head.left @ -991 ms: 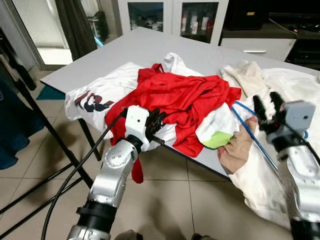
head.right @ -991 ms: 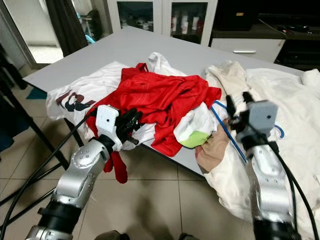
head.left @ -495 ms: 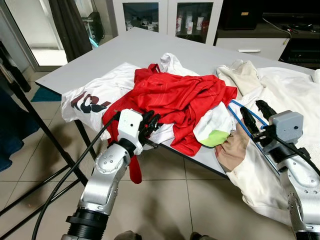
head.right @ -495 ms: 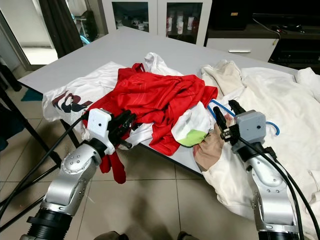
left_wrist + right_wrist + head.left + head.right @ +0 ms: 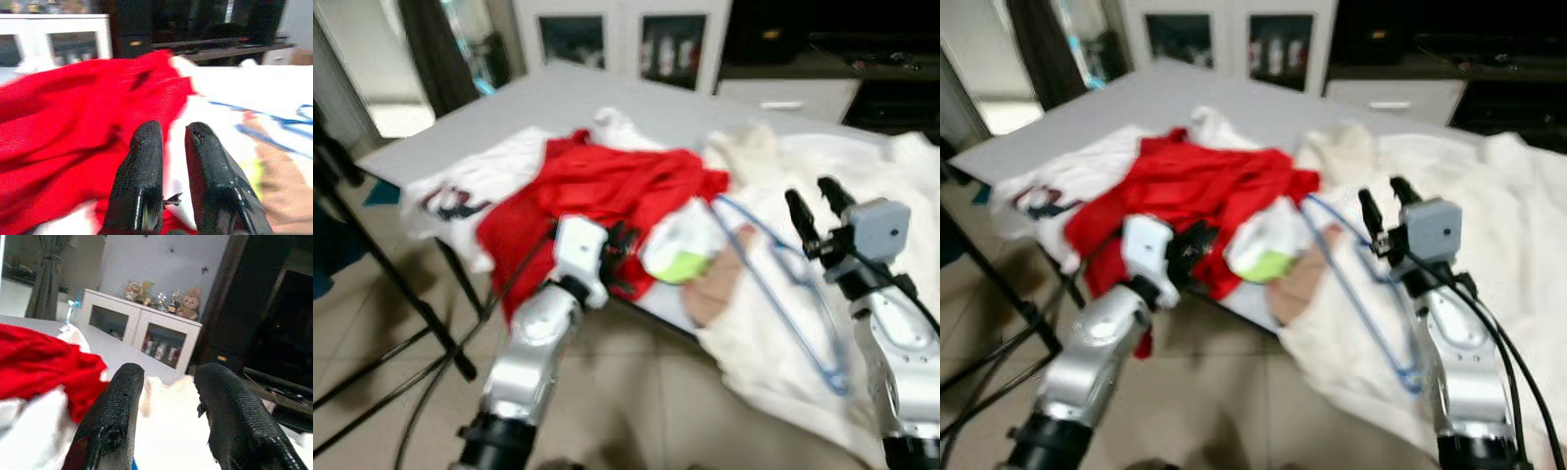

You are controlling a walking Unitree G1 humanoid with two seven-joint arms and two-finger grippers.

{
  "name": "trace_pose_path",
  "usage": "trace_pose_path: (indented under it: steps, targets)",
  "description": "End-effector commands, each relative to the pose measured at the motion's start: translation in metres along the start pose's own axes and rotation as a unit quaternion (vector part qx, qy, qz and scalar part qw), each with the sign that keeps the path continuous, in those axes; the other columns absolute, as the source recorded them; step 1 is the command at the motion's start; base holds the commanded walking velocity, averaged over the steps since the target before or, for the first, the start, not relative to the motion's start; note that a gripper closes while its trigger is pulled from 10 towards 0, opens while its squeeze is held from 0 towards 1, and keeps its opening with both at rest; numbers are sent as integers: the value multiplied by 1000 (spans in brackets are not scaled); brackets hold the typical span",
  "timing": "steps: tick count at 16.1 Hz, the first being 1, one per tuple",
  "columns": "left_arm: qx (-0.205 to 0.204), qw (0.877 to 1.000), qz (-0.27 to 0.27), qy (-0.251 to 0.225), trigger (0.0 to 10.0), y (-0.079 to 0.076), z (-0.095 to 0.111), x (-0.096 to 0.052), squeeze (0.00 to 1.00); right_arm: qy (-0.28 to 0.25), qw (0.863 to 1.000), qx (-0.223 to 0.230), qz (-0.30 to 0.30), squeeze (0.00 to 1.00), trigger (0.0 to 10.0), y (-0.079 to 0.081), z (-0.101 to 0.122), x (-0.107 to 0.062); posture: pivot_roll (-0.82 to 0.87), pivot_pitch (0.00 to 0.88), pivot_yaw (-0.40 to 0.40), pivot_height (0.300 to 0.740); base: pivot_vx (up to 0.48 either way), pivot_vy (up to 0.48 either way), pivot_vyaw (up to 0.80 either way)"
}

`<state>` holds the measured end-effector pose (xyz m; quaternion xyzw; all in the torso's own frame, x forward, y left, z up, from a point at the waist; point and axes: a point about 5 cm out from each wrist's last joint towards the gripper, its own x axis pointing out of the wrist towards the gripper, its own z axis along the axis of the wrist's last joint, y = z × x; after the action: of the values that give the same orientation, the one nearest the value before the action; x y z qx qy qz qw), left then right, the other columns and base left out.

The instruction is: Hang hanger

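Hanger [image 5: 773,284], blue wire: lies flat on the white garment [image 5: 783,362], just beside and slightly below the right gripper, on its inner side; long lower bar runs diagonally down toward the desk's near edge. Not held. Position suggests it is the next thing to be picked up, being within short reach.

Right gripper [image 5: 813,209]: raised above the hanger, two black fingers spread wide apart with nothing between them. Open stance reads as readiness for a grasp on the wire.

Left gripper [image 5: 625,253]: at the near edge of the desk, against the red garment [image 5: 597,181]; fingers nearly together with a narrow gap, gripping nothing visible. Likely parked clear of the right arm's work.

Pale green-and-white item [image 5: 680,250]: between the two grippers, beside the hanger's upper end.

White printed shirt [image 5: 450,196]: beyond the left gripper, on its outer side.

Desk [image 5: 558,98], grey: carries the whole heap; its far side bare.

Head views blurred.
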<state>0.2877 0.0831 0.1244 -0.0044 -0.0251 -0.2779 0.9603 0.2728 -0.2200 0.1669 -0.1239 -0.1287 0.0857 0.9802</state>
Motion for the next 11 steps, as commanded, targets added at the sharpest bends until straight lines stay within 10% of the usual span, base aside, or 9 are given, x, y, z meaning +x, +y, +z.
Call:
trace_pose_path:
  steps: [1, 11]
  targets:
    - [10, 1000, 12, 3, 10000, 7, 1, -3, 0, -1, 1000, 1, 2, 0, 10000, 2, 1, 1, 50, 10, 16, 740, 0, -465, 0]
    - [1, 1000, 20, 5, 10000, 9, 0, -4, 0, 20, 999, -2, 32, 0, 10000, 10, -4, 7, 56, 10, 20, 740, 0, -28, 0]
